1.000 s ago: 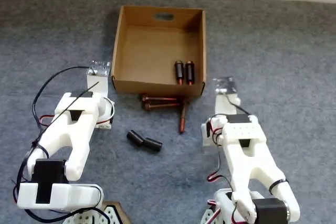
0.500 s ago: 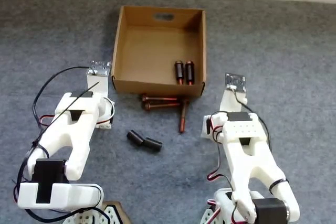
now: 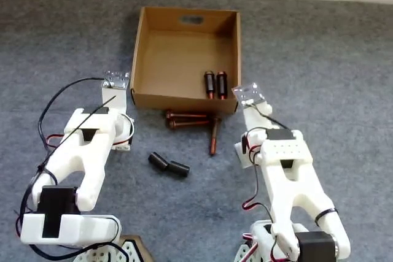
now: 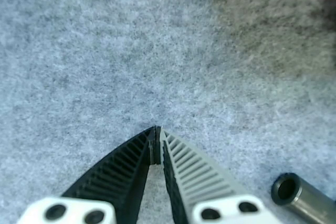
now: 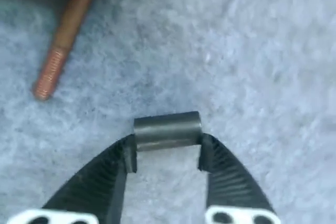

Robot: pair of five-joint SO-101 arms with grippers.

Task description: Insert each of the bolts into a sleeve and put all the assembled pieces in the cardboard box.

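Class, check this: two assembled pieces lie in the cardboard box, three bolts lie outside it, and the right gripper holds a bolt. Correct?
No: the right gripper holds a black sleeve, not a bolt, as the right wrist view shows. The two assembled pieces and three bolts stand.

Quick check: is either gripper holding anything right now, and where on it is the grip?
The right gripper holds a dark sleeve crosswise at its fingertips, with one finger on each end. The left gripper is shut on nothing.

Threaded coppery metal bolt (image 5: 65, 35), matt sleeve (image 5: 167, 129), fuzzy cloth (image 5: 262, 51).
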